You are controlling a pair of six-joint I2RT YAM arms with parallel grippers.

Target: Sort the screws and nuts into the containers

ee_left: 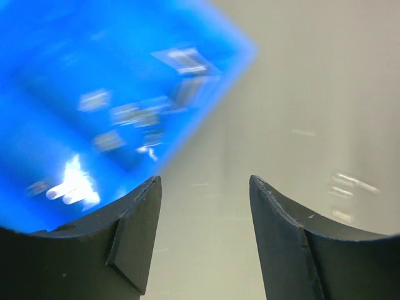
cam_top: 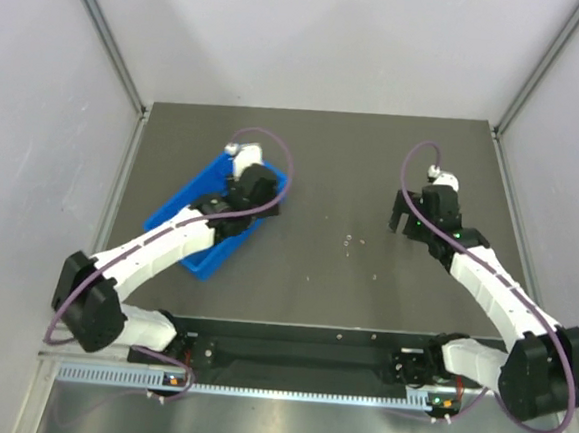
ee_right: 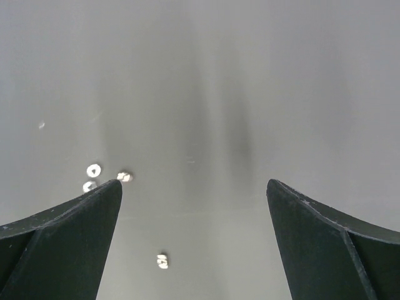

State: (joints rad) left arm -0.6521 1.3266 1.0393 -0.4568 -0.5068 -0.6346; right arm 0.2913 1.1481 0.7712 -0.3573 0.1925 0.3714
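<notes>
The blue tray (cam_top: 196, 231) of containers lies slanted at the table's left. My left gripper (cam_top: 260, 202) hovers over its far right corner, open with nothing between the fingers. In the left wrist view the tray (ee_left: 56, 75) is motion-blurred. Several silver pieces (ee_left: 134, 115) lie inside it, too smeared to tell screws from nuts. My right gripper (cam_top: 409, 221) hangs open at the right, empty. Loose nuts (cam_top: 349, 241) lie on the table between the arms. In the right wrist view three nuts (ee_right: 94, 169) sit by the left fingertip and one more nut (ee_right: 162, 260) lies between the fingers. No screw is clearly visible.
The dark table (cam_top: 323, 169) is walled by white panels at the back and on both sides. Another small speck (cam_top: 373, 276) lies nearer the front. The arm bases and a black rail (cam_top: 299, 356) run along the near edge.
</notes>
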